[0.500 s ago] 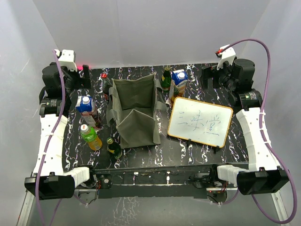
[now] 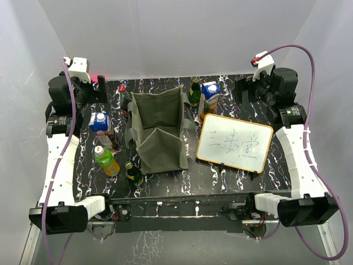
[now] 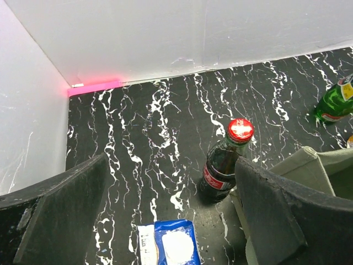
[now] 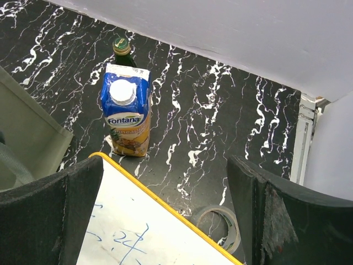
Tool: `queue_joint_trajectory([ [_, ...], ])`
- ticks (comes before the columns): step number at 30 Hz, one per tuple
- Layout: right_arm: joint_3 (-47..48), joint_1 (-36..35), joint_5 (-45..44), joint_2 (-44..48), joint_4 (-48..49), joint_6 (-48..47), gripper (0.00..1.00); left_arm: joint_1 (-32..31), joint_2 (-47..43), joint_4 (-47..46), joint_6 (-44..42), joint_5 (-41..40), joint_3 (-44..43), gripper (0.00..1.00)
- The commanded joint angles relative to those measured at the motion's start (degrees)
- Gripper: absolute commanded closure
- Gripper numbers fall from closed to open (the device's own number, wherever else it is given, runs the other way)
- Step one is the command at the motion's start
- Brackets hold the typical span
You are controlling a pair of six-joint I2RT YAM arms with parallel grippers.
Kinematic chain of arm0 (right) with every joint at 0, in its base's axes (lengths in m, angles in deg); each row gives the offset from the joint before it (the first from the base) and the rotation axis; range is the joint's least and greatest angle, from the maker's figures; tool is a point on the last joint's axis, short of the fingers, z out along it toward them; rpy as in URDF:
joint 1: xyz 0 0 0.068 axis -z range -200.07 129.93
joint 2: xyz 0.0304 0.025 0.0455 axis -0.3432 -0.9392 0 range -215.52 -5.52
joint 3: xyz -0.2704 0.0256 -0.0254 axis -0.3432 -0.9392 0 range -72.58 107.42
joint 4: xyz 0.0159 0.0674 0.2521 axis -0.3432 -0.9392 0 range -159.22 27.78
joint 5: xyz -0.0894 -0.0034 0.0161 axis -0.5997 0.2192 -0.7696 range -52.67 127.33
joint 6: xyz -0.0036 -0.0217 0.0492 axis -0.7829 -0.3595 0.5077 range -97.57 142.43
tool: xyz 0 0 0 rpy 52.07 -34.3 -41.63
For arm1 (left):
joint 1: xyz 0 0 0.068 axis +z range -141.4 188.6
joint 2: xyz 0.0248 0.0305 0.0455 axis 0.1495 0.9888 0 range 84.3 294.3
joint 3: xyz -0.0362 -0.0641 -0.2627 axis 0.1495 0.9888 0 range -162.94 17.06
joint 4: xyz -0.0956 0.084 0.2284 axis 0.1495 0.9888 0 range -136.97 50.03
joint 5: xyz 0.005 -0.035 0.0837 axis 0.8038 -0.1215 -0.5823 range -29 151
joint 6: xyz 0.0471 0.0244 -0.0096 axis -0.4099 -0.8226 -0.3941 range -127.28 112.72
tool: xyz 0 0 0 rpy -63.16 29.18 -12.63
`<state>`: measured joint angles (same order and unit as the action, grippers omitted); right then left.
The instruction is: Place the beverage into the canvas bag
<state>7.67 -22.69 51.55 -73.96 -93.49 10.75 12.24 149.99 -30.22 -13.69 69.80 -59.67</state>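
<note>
Only slightly leftward: right end effector [image 4: 165,212].

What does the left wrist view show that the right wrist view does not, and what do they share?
Only the left wrist view: a red-capped cola bottle beside the canvas bag, a blue carton top at the bottom edge, a pink strip along the wall. Only the right wrist view: the Fontana carton, the whiteboard, a tape roll. Both: a corner of that bag, the black marbled table, a green bottle, probably the same one. Each also shows its own gripper open: left gripper, right gripper.
</note>
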Motion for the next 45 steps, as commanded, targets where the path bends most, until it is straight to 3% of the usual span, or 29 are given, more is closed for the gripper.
queue_joint_trajectory([
  [1, 3.1, -0.37, 2.57, -1.16, 1.96, -1.49, 0.02, 0.38, -0.42, 0.69, -0.77, 5.09, -1.21, 0.03],
  [13, 4.29, -3.98, 3.92, -8.92, 6.27, 1.07, 0.02, -0.08, 1.75, 3.36, 4.92, 16.66, -2.98, 0.03],
  [21, 7.52, -12.09, -6.98, -17.98, 9.92, 1.81, 0.02, -1.01, 2.4, 1.7, 9.16, 19.67, -0.94, 0.07],
  [32, 12.89, -14.27, -18.52, -27.76, 9.99, 3.82, 0.02, -1.14, 3.18, -0.1, 11.42, 21.99, -0.04, 0.1],
  [40, 11.87, -14.37, -13.82, -29.55, 9.75, 4.02, 0.02, -1.2, 3.43, -0.67, 11.93, 22.92, 0.53, 0.13],
  [45, 12.59, -14.32, -12.06, -31.11, 9.06, 4.16, 0.11, -1.32, 3.77, -0.76, 12.23, 23.58, 0.43, 0.15],
])
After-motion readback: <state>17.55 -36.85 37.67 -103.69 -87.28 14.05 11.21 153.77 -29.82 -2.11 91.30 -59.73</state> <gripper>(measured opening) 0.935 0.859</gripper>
